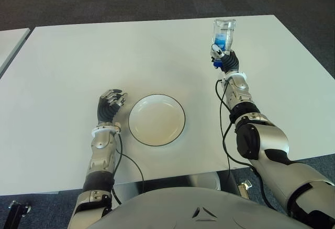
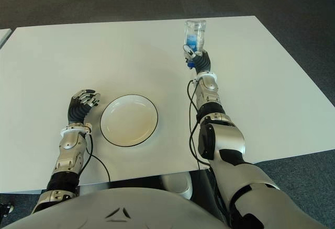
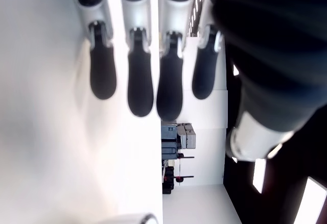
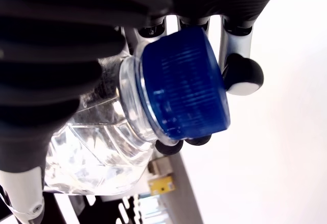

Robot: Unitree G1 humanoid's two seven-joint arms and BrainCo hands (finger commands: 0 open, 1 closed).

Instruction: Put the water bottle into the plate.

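Carry step: right hand (image 1: 224, 59) clamped on water bottle (image 1: 223, 34), well apart from plate (image 1: 156, 119). Needs swinging inward, lowering. Left hand (image 1: 110, 103) beside plate, fingers relaxed, empty.

Clear water bottle (image 1: 223, 34) with blue cap, held above table, well apart from empty white plate (image 1: 156, 119)

Bright even light, wrist views fairly sharp

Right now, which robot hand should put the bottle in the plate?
Right. The right robot hand already grips the water bottle, far right of the plate. The left robot hand is beside the plate, holding nothing.
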